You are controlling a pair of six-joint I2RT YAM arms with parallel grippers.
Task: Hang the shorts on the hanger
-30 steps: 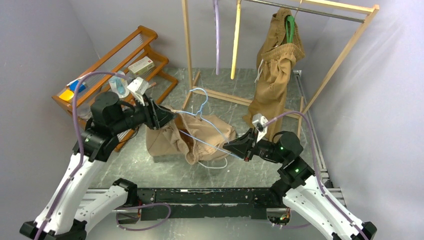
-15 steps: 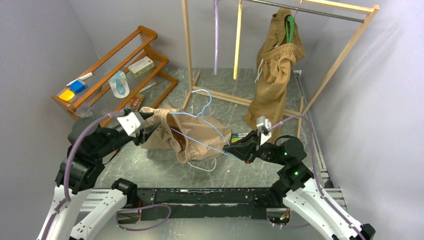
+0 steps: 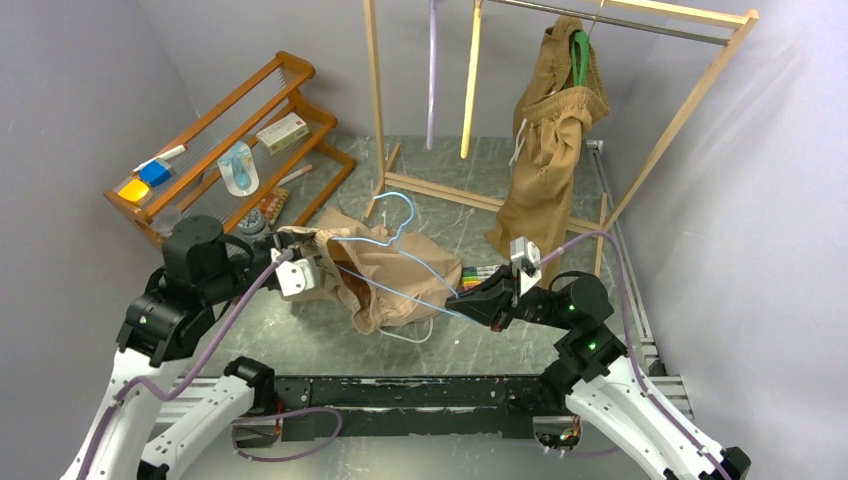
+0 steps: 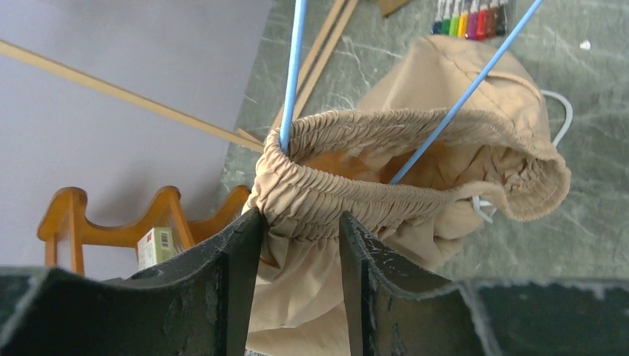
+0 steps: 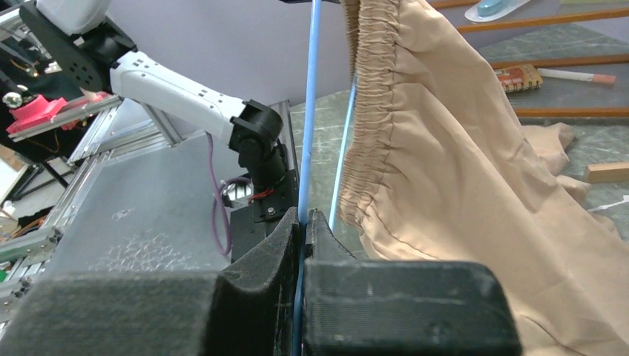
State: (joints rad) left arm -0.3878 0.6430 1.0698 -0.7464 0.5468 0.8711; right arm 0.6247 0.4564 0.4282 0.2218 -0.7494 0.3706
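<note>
Top view: shorts (image 3: 395,275) bunched centre-scene, hanger (image 3: 400,215) threaded through their waistband. Left wrist: left gripper (image 4: 300,219) is part open around the gathered elastic, which looks soft, limp and light; judged the best hold. Right wrist: right gripper (image 5: 303,215) clamped on the thin, probably slippery hanger rod.

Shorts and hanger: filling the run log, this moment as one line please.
left fingers: part open at shorts waistband | right fingers: shut on hanger | hanger: passes into waistband opening

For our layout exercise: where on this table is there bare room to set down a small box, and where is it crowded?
Bare surface lies behind the rack's base rail, under the lilac hanger and yellow hanger; also between the shorts and the near rail, left of their cord. Crowded: the centre, with the blue hanger and markers.
</note>
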